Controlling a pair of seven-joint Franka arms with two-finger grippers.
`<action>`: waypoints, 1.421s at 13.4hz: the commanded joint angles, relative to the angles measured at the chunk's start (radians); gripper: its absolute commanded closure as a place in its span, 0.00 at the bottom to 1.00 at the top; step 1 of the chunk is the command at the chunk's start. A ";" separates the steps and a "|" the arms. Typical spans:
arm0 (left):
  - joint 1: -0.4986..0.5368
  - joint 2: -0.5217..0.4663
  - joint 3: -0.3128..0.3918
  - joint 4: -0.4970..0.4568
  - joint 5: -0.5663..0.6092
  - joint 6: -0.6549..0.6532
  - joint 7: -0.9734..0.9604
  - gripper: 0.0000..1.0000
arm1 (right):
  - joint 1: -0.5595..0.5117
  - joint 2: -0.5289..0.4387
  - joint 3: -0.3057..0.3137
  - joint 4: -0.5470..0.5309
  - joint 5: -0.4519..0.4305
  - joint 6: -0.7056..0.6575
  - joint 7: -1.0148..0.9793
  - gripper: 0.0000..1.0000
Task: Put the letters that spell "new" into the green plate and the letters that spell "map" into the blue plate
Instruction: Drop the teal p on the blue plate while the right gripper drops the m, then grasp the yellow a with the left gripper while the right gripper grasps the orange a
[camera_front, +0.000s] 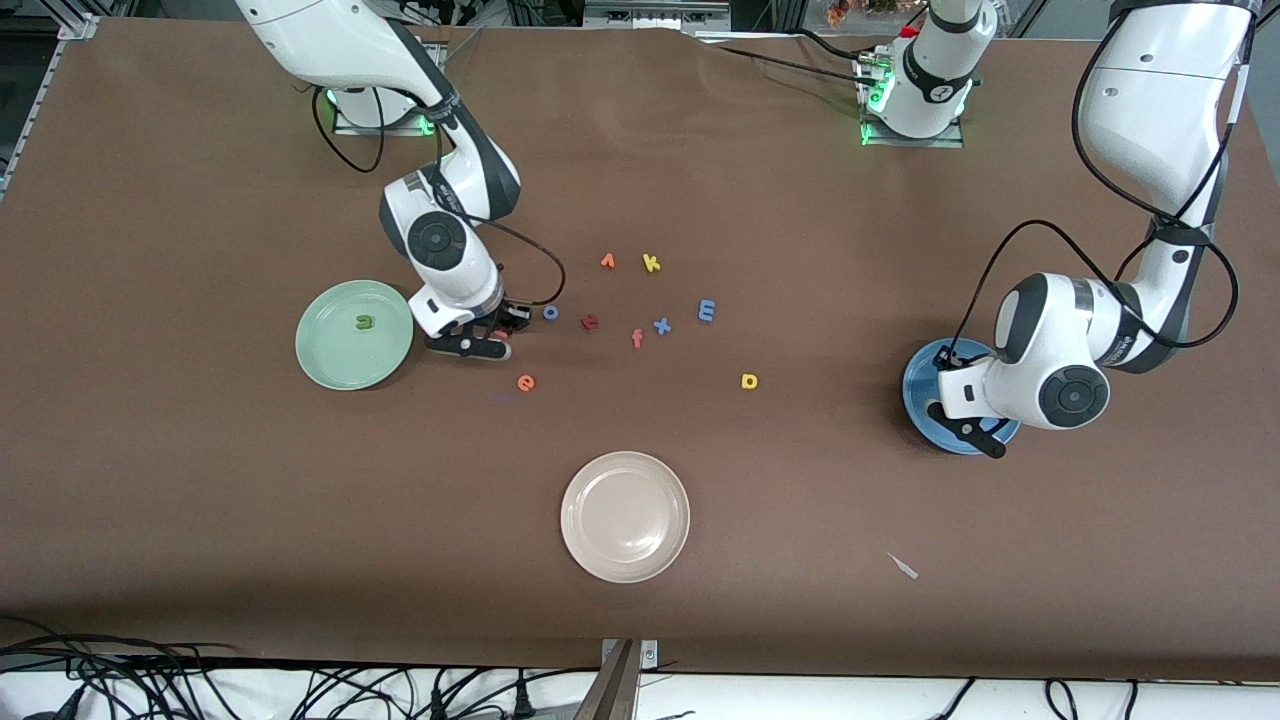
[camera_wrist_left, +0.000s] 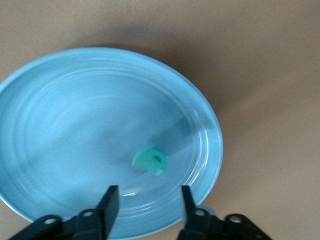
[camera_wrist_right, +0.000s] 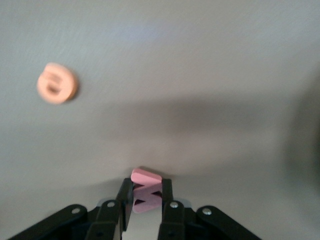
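Right gripper (camera_wrist_right: 142, 196) was clamped on the pink w (camera_wrist_right: 146, 190) at table level beside the green plate (camera_front: 330, 365), which held the green n (camera_front: 365, 322). Left gripper (camera_wrist_left: 148, 200) stood parted over the blue plate (camera_wrist_left: 60, 110), teal p (camera_wrist_left: 150, 161) lying inside.

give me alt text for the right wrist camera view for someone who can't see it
The right tool is shut on a pink foam letter w down at the brown table. An orange letter e lies on the table a little way off.
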 joint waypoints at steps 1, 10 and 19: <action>0.013 -0.059 -0.017 -0.003 -0.070 -0.005 -0.061 0.00 | -0.004 -0.099 -0.111 0.025 0.008 -0.185 -0.176 0.88; -0.009 -0.130 -0.213 -0.158 -0.185 0.287 -0.574 0.00 | -0.006 -0.104 -0.271 -0.079 0.037 -0.129 -0.444 0.78; -0.245 0.032 -0.212 -0.121 0.059 0.522 -1.142 0.00 | 0.008 -0.070 -0.190 0.163 0.141 -0.301 -0.205 0.01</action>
